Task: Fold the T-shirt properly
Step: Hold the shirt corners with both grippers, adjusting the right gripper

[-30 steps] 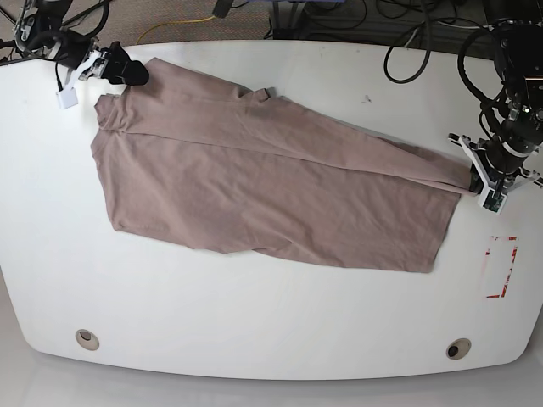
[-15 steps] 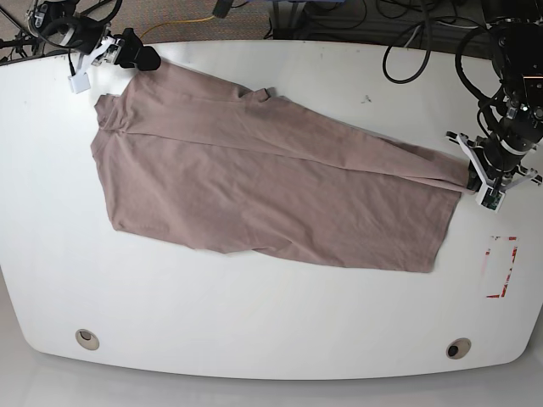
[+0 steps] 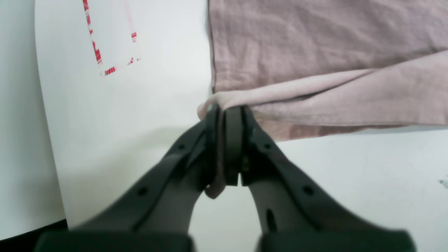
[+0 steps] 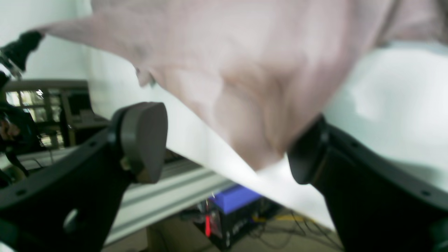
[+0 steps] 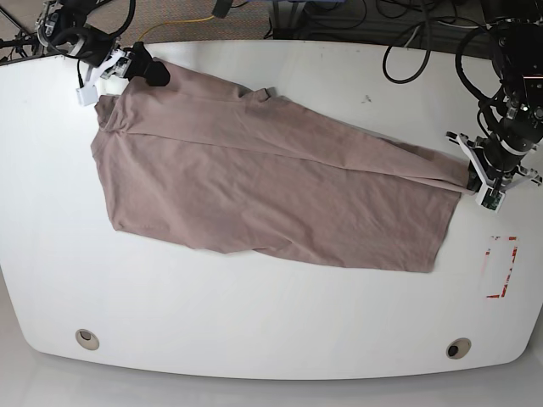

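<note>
While clenched on plain mauve-brown thin-fabric T-shirt [image 5: 271, 182] at right corner, left gripper [image 3: 225, 147]: keep taut; right gripper [image 4: 224, 147] released, far left.

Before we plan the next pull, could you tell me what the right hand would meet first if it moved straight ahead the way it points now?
Most likely the T-shirt: its near corner already hangs between the open right hand, though blur leaves depth unclear.

The base view looks straight down on the whole table [image 5: 271, 339]. Each wrist view peers close past its own jaws, sharing the shirt [image 5: 254, 178] edge at 3 and 10 o'clock.
</note>
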You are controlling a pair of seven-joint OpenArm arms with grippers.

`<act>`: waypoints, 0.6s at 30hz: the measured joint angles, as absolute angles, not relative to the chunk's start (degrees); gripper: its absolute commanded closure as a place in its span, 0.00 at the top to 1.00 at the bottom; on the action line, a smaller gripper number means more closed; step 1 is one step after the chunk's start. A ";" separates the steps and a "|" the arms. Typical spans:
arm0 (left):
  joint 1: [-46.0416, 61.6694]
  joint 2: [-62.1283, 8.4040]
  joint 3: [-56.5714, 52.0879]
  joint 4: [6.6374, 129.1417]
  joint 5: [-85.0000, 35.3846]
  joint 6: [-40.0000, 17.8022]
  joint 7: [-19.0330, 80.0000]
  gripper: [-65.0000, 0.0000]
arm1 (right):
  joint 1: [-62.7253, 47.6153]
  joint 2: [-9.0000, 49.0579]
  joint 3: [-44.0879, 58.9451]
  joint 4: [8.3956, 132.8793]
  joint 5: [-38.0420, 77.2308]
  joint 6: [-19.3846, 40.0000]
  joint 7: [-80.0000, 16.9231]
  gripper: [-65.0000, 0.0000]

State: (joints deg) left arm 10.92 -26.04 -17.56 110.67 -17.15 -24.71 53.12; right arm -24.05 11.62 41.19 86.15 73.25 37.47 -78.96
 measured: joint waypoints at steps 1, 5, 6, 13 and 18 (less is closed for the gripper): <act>10.92 -26.04 -17.56 110.67 -17.15 -24.71 53.12 0.00 | -23.83 11.11 41.17 86.17 72.95 37.52 -78.78 0.62; 10.96 -26.06 -17.56 110.67 -17.12 -24.69 53.15 0.00 | -23.20 9.50 41.21 86.19 69.47 37.69 -78.63 0.20; 10.94 -26.06 -17.56 110.67 -17.12 -24.71 53.15 0.00 | -23.22 9.08 41.21 86.13 68.86 37.63 -78.74 0.13; 10.94 -24.40 -17.63 110.65 -16.75 -24.69 53.15 0.00 | -24.14 8.54 40.95 85.89 67.53 37.54 -80.58 0.00; 10.94 -24.03 -17.61 110.67 -17.12 -24.71 53.12 0.00 | -25.82 8.73 41.21 86.17 69.04 37.78 -80.18 0.00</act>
State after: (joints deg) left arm 10.94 -24.03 -17.61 110.67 -17.12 -24.71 53.12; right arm -25.82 8.73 41.21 86.17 69.04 37.78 -80.18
